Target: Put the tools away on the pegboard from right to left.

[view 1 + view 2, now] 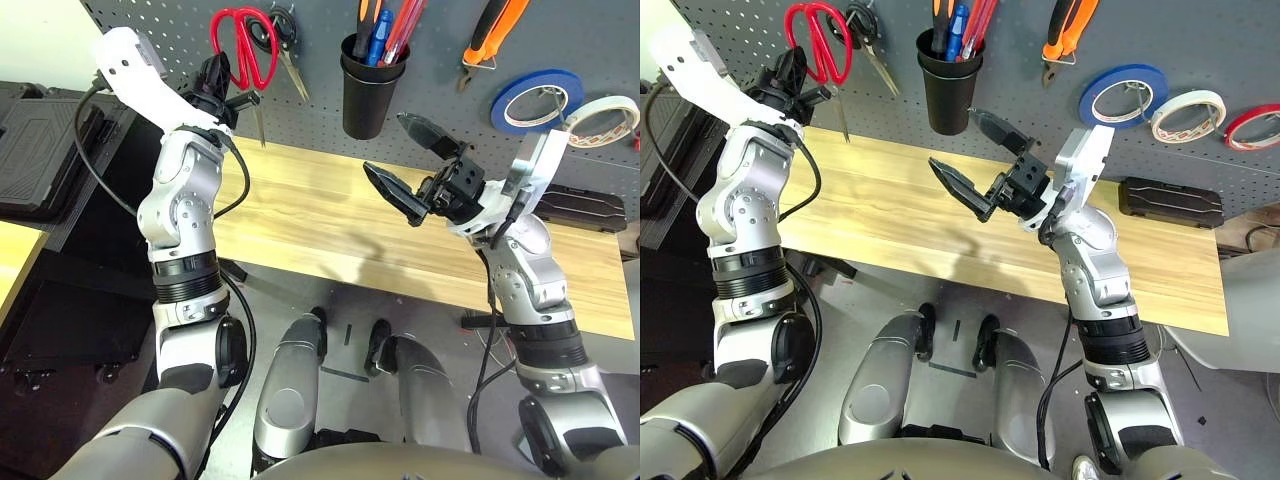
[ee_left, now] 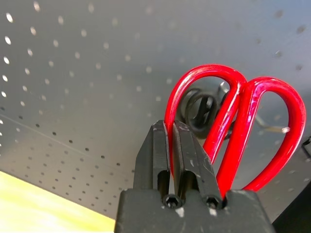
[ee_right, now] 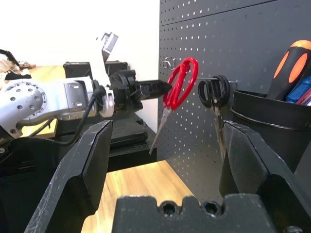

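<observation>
Red-handled scissors (image 1: 243,45) hanging high on left part of pegboard (image 1: 430,130), blades pointing down; left gripper (image 1: 222,85) clamping shut on one red handle loop; black scissors (image 1: 284,45) hanging just right of them; black cup (image 1: 372,92) holding screwdriver (image 1: 366,20) and pens; right gripper (image 1: 412,160) hovering over wooden table (image 1: 320,225), fingers spread wide, holding nothing; pliers (image 1: 490,35), blue tape (image 1: 535,100), white tape roll (image 1: 605,120) hanging further right.

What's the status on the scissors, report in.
Left gripper jaws shut on red-handled scissors, held up against the pegboard. Right gripper jaws open, empty, over the table. Black-handled scissors hang right beside.
</observation>
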